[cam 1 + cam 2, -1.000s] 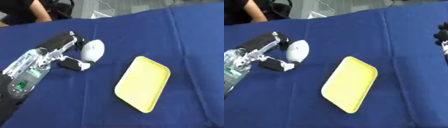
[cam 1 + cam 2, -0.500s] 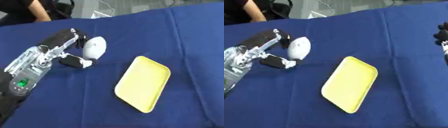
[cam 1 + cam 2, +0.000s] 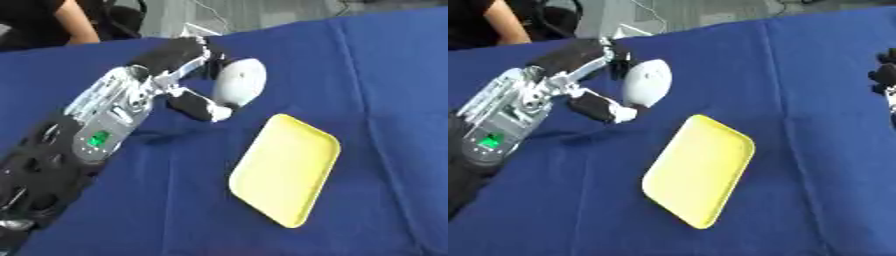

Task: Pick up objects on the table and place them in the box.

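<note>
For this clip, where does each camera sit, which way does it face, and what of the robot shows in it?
Left eye view: head camera, facing down at the blue table; the left hand grips a white object.
Right eye view: beside it, same downward aim; the right hand also shows at the right edge.
Both share the yellow tray, white object and left arm.
</note>
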`<state>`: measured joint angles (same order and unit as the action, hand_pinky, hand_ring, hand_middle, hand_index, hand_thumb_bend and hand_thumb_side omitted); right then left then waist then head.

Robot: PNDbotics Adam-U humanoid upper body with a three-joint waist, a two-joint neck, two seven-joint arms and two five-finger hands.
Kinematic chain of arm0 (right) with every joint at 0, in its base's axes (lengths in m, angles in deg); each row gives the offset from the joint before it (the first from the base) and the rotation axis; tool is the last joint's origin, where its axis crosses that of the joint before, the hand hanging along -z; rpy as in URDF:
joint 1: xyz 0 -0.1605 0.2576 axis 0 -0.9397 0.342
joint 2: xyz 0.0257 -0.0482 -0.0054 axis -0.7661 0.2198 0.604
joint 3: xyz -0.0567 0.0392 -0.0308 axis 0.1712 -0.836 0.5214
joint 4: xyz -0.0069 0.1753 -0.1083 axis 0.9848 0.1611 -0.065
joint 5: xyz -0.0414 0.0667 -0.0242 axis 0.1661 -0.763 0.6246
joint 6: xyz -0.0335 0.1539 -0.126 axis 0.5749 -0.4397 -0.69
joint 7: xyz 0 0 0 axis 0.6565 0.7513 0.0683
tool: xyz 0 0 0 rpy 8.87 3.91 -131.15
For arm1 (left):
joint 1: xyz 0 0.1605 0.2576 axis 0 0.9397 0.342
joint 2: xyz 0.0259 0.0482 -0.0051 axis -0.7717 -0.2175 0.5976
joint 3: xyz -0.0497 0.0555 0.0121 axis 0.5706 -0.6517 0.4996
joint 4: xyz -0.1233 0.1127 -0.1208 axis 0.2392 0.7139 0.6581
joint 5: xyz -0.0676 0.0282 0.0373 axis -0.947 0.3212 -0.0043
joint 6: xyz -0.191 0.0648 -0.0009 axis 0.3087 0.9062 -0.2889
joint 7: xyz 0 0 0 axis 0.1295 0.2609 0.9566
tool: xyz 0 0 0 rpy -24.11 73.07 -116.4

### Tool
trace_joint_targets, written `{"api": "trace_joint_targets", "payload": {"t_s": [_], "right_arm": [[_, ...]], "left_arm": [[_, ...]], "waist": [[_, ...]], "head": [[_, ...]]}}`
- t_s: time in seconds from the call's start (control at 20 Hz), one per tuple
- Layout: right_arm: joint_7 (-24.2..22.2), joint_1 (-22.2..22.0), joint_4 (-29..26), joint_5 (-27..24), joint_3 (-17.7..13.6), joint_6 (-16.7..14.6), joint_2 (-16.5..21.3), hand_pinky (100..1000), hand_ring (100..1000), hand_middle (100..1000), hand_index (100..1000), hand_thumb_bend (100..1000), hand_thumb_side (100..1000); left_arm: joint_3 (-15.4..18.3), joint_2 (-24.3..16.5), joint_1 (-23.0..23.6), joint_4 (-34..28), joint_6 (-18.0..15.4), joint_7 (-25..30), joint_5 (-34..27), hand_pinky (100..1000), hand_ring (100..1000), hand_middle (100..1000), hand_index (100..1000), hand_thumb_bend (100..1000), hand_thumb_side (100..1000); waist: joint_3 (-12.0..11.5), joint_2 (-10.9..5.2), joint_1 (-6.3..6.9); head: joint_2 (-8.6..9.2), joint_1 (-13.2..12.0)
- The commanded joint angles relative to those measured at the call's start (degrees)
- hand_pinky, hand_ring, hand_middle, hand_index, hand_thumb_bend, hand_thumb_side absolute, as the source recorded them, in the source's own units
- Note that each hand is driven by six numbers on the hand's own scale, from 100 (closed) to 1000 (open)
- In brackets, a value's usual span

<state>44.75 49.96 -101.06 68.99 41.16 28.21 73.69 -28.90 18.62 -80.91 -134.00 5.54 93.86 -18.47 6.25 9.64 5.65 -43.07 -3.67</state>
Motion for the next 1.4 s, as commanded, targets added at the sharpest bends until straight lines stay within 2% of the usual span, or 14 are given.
{"api": "trace_joint_targets", "payload": {"t_s": [0.05,0.75,1.15,1.4], "right_arm": [[-0.3,0.7,-0.8,-0.4,-0.1,0.0,0.4,866,867,931,1000,357,933],[-0.4,0.7,-0.8,-0.4,-0.1,0.0,0.4,866,867,931,1000,356,933],[-0.5,0.8,-0.8,-0.4,0.0,-0.1,0.4,866,867,931,1000,355,934],[-0.6,0.8,-0.9,-0.4,0.0,-0.1,0.3,866,867,931,1000,354,934]], "left_arm": [[-0.2,0.8,-1.6,1.3,-1.2,-0.1,1.0,781,501,500,701,100,410],[-1.6,1.9,-2.6,1.6,-2.3,0.7,0.8,782,502,499,700,100,419],[-5.9,2.1,-3.9,-1.1,-4.8,4.4,0.2,791,512,503,700,100,422],[-7.0,2.2,-3.9,-1.6,-5.3,5.7,0.1,792,512,503,699,100,427]], "waist": [[0.0,-0.58,-0.34],[-0.1,-0.45,-0.41],[0.1,-0.42,-0.35],[0.1,-0.49,-0.37]], "head": [[0.78,-0.5],[0.73,-0.5],[0.71,-0.7],[0.76,-0.7]]}}
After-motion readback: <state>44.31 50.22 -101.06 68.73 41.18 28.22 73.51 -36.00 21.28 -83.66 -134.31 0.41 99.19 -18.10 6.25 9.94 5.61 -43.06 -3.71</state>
